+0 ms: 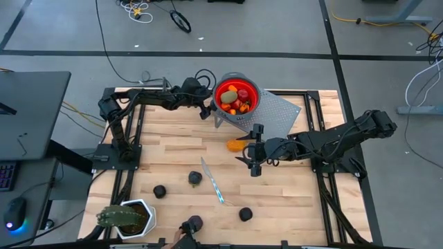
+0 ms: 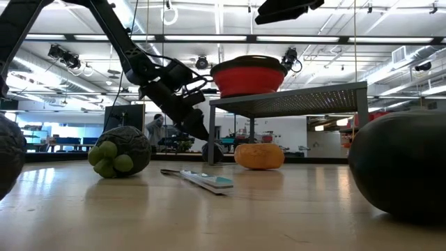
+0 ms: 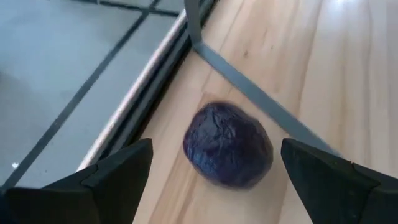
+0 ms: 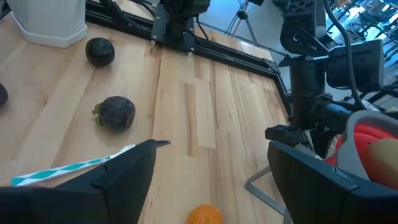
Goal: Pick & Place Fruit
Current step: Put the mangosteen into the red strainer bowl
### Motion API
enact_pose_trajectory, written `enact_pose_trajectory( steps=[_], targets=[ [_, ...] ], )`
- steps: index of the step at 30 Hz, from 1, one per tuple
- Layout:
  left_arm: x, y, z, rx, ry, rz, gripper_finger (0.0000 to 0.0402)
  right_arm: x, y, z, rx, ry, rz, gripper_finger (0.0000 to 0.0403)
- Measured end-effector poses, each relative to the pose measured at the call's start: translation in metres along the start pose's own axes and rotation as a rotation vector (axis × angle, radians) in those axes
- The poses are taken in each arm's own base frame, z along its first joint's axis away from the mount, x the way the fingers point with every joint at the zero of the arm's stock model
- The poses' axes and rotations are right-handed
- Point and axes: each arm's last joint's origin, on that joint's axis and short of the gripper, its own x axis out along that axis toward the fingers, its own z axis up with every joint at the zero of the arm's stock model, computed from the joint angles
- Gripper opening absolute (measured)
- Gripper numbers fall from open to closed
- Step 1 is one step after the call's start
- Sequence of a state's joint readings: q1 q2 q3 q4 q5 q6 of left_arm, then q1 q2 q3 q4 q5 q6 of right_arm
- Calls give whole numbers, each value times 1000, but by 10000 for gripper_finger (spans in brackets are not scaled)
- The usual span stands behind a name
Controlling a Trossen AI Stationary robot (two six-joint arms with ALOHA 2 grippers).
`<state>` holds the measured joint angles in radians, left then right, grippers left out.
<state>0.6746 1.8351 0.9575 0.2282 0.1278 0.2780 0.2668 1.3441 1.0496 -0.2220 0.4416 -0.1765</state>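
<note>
A red bowl (image 1: pixel 236 97) holding several red, orange and olive fruits stands on a perforated metal rack (image 1: pixel 277 114) at the table's far side. My left gripper (image 1: pixel 206 111) is open beside the rack's left leg. Its fingers stand on either side of a dark purple fruit (image 3: pixel 228 144) that lies on the table, untouched. My right gripper (image 1: pixel 252 158) is open, hovering just right of an orange fruit (image 1: pixel 237 145) (image 4: pixel 205 214) lying on the wood. Dark fruits lie loose nearer: one (image 1: pixel 160 191), one with a green stem (image 1: pixel 195 178), another (image 1: pixel 245 214).
A silver-and-teal knife (image 1: pixel 212 181) lies mid-table between the loose fruits. A spiky green plant in a white pot (image 1: pixel 126 218) stands at the near left corner. One more dark fruit (image 1: pixel 194 223) sits at the near edge. Bare wood lies right of the knife.
</note>
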Motion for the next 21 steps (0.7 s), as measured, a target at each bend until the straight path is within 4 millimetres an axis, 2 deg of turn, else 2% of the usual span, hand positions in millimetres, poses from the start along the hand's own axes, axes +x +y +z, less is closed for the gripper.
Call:
enact_pose_trajectory(
  steps=[8, 13, 21],
  targets=[
    [-1, 6, 20, 4, 1, 3, 366, 0, 0, 2, 0, -16, -4, 318],
    [-2, 6, 17, 30, 40, -9, 366, 0, 0, 1, -3, -10, -3, 318],
    [-1, 7, 21, 19, 8, -11, 366, 0, 0, 2, -8, -15, -4, 318]
  ],
)
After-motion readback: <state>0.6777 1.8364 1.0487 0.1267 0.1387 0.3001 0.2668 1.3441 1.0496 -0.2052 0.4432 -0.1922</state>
